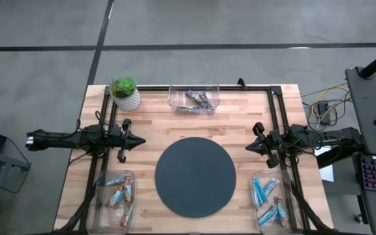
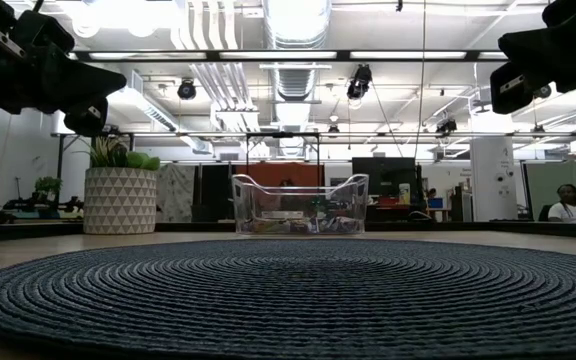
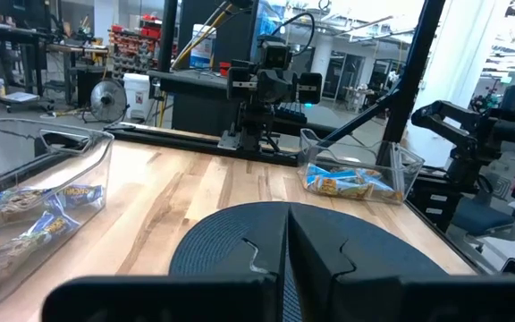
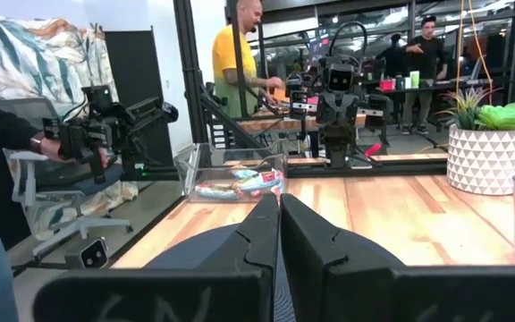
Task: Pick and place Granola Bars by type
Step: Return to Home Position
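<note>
High view: granola bars (image 1: 261, 192) lie in near-left, near-right and far bins (image 1: 177, 94), left gripper (image 1: 136, 139) and right gripper (image 1: 250, 147) both closed empty beside the mat (image 1: 194, 176); bars likely light, slick, crushable, pinch mid-bar across width.

We find the granola bars grouped in three places. The dark, mixed-colour shiny wrapped bars (image 1: 194, 100) lie flat in a loose pile inside the clear plastic bin at the far middle edge (image 1: 173, 91). The red-brown and pale blue wrapped bars (image 1: 119, 194) lie overlapping at mixed angles inside the clear bin at the near left corner (image 1: 99, 186). The bright blue wrapped bars (image 1: 267, 198) lie close together, slightly slanted, inside the clear bin at the near right corner (image 1: 273, 173). We cannot count any pile exactly.
</note>
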You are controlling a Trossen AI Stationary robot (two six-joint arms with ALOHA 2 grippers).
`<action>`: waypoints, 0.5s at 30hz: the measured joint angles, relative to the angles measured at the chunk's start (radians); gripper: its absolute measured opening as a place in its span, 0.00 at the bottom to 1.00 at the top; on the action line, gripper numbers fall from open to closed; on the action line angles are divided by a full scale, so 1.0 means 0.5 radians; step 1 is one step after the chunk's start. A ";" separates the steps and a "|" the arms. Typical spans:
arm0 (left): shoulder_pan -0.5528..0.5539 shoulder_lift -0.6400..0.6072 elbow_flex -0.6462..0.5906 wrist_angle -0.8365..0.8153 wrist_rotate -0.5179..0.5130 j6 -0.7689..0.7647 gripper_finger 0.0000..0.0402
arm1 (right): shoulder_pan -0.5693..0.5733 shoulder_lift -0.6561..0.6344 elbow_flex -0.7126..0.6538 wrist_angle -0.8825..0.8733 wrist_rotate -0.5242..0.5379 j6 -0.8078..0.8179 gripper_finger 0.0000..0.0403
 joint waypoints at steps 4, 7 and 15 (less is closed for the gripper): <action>0.000 0.000 0.000 0.000 0.000 0.000 0.00 | 0.000 0.000 0.000 0.000 0.000 -0.002 0.02; 0.000 0.000 0.000 0.000 0.000 0.011 0.00 | 0.000 0.000 0.000 0.000 0.000 -0.045 0.02; 0.000 0.000 0.000 0.000 0.000 0.012 0.00 | 0.000 0.000 0.000 0.000 0.000 -0.106 0.02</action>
